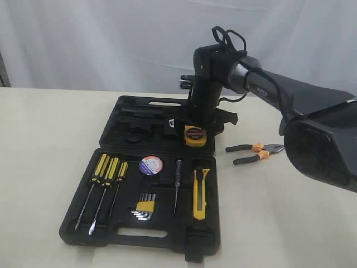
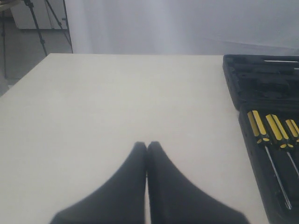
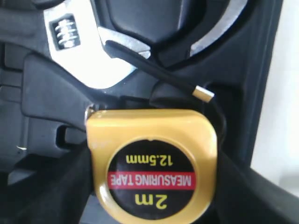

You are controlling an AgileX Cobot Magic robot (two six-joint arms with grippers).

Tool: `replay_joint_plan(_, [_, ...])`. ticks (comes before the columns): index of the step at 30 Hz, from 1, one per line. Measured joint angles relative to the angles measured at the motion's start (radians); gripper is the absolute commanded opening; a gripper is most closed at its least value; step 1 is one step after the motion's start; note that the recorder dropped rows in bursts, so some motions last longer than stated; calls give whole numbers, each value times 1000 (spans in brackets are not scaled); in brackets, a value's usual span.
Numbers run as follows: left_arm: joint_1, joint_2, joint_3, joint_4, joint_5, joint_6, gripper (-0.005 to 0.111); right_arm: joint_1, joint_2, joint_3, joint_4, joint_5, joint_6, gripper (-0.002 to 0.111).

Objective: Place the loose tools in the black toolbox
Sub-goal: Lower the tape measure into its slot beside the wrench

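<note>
**Table** [image 1: 50, 139]: pale top filling the lower part of the exterior view.

**Toolbox** [image 1: 111, 237]: open flat at centre-left, with one half toward the bottom edge and the other behind it at mid-frame.

**Right arm** [image 1: 312, 111]: enters from the right edge and bends down over the rear half.

**Right gripper** [image 1: 195, 129]: at frame centre. Its fingers [image 3: 56, 198] are spread wide and pressed to either side of the measure [image 3: 152, 163]. The measure sits low over the right end of the rear half, near a wrench [image 3: 77, 44] in its recess. Whether it touches the moulding cannot be told.

**Left gripper** [image 2: 147, 145]: absent from the exterior view. Its tips are closed together on nothing, over bare table with the box off to one side.

**Pliers** [image 1: 256, 152]: on the table right of centre, apart from the box, handles pointing left.

**Knife** [image 1: 201, 192], **screwdrivers** [image 1: 106, 178], **hex keys** [image 1: 145, 205], **tape roll** [image 1: 150, 165]: seated in the near half.

**Handling (judged):** The measure is rigid, compact and moderately heavy, and its smooth shell is likely to slip. It is best gripped across the body's opposite sides, as here. The pliers are stiff and heavier. They should be taken across both rubbered handles near the pivot, so that they neither swing nor splay.
</note>
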Motion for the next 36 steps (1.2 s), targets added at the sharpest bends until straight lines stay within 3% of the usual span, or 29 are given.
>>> replay_joint_plan(7, [0, 0, 0, 0, 0, 0, 0, 0, 0, 0, 6, 0, 0, 57])
replay_joint_plan(10, [0, 0, 0, 0, 0, 0, 0, 0, 0, 0, 6, 0, 2, 67])
replay_joint_plan(36, [0, 0, 0, 0, 0, 0, 0, 0, -55, 2, 17, 45, 19, 68])
